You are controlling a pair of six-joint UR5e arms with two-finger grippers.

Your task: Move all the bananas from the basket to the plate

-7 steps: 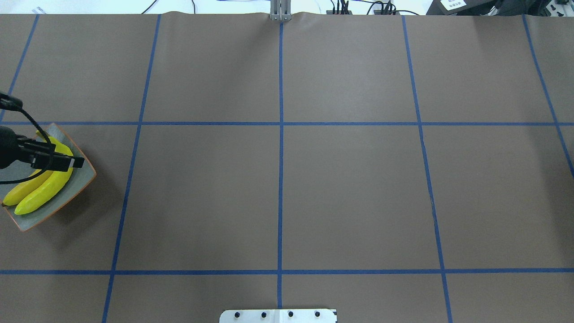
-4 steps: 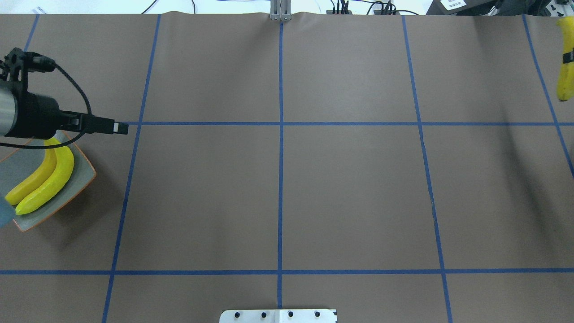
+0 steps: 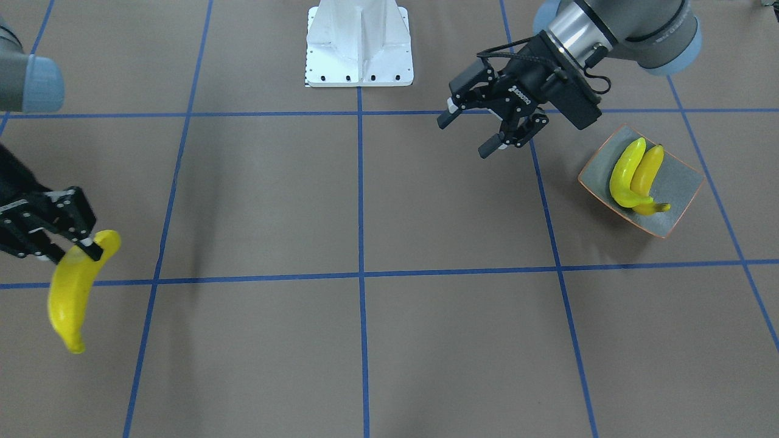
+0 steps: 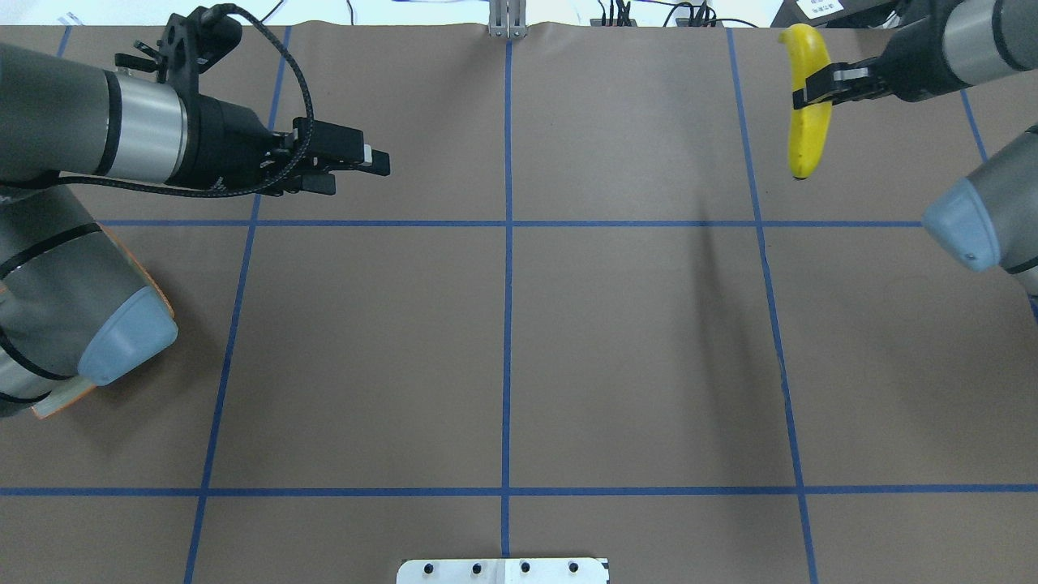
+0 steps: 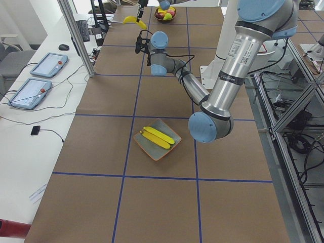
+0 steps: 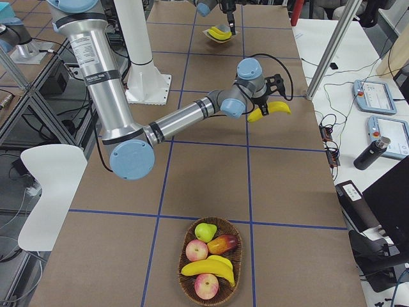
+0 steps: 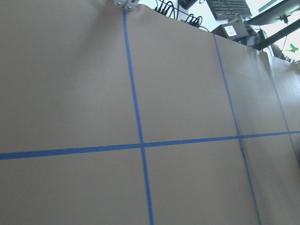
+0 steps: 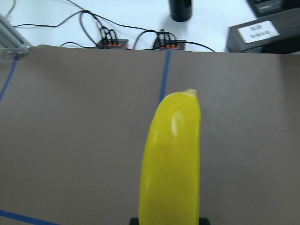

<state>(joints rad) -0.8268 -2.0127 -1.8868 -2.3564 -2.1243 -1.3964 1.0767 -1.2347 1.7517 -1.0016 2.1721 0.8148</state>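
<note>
Handover looks next: right hand (image 4: 813, 84) clamps banana (image 4: 811, 134) near its middle above the table (image 4: 616, 341), on its right side; left hand (image 3: 465, 134) hovers empty, fingers apart, near plate (image 3: 681, 182) holding two bananas (image 3: 633, 173); left should grip a free end before right lets go.

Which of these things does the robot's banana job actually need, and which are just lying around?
For the job: the held banana, the right gripper, two bananas on the plate, the basket, the banana inside it.
Lying about: pear, apples, tablets, bottle, chair.
</note>
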